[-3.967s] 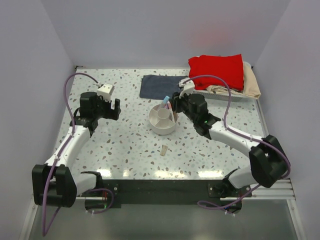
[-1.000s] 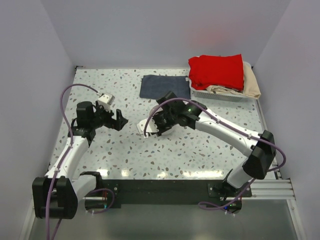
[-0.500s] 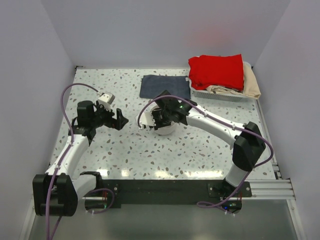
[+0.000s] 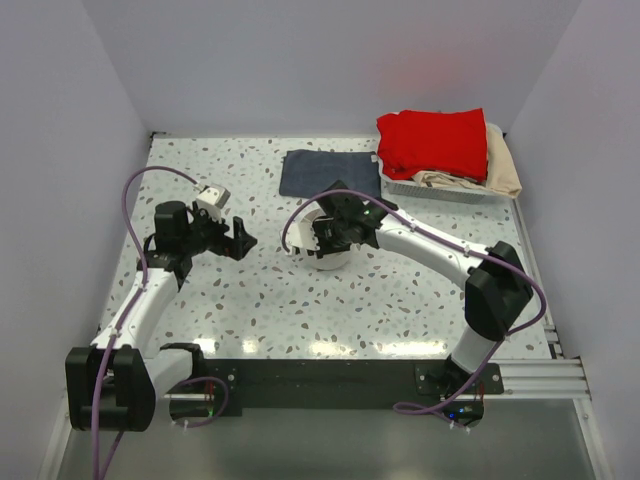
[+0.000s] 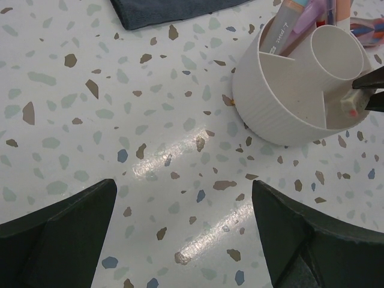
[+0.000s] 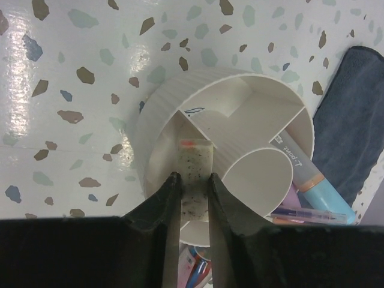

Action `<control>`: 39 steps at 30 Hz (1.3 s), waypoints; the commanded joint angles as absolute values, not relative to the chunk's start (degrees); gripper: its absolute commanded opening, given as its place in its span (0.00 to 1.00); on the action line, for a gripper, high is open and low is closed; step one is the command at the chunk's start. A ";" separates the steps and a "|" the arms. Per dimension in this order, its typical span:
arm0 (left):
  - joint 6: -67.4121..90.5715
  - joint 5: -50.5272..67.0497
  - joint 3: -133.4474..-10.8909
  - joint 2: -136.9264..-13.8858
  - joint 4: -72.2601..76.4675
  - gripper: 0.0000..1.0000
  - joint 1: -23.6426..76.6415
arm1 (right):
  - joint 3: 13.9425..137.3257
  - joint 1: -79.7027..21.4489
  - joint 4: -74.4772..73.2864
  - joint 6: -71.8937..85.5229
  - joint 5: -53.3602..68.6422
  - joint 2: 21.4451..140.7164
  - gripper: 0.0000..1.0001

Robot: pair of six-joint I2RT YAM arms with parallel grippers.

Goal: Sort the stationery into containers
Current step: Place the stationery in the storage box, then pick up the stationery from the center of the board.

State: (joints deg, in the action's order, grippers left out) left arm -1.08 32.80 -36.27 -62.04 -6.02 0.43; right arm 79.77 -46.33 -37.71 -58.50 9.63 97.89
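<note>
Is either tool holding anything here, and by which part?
The right tool pinches the beige eraser by its long sides, the red-marked end poking out over the bowl. The left tool is open, empty.

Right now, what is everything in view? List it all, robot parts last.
divided bowl: one, off-white, mid-table
eraser block: one, beige with a red mark, in a bowl compartment
pens and markers: several, blue-capped, pink, red, in other bowl compartments
folded cloth: one, dark blue, behind the bowl
basket: one, white, far right, holding one red and one beige cloth
table: one, speckled white
left gripper: open, empty, left of the bowl
right gripper: closed on the eraser block
</note>
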 commanded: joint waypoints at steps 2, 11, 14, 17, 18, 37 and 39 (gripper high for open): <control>-0.44 34.10 -38.23 -62.14 -3.34 1.00 0.00 | 79.63 -46.23 -37.18 -57.39 7.47 96.86 0.27; -0.44 34.54 -37.97 -61.79 -2.90 1.00 0.00 | 79.10 -46.32 -37.18 -56.16 6.42 95.63 0.39; -0.44 34.72 -37.88 -61.52 -2.55 1.00 0.00 | 79.28 -46.32 -37.26 -55.03 6.06 95.10 0.43; -0.44 35.16 -37.79 -61.17 -2.46 1.00 0.00 | 79.71 -46.32 -37.70 -53.19 5.89 93.78 0.44; -0.44 35.16 -37.79 -61.00 -2.55 1.00 0.00 | 79.89 -46.32 -38.05 -52.04 5.98 93.17 0.44; 1.93 37.79 -35.86 -60.03 -0.88 1.00 0.00 | 63.01 -8.98 -51.93 -33.84 1.67 72.41 0.48; 1.76 38.32 -36.47 -60.29 -0.88 1.00 0.00 | 64.59 -2.57 -53.25 -32.44 3.51 75.91 0.51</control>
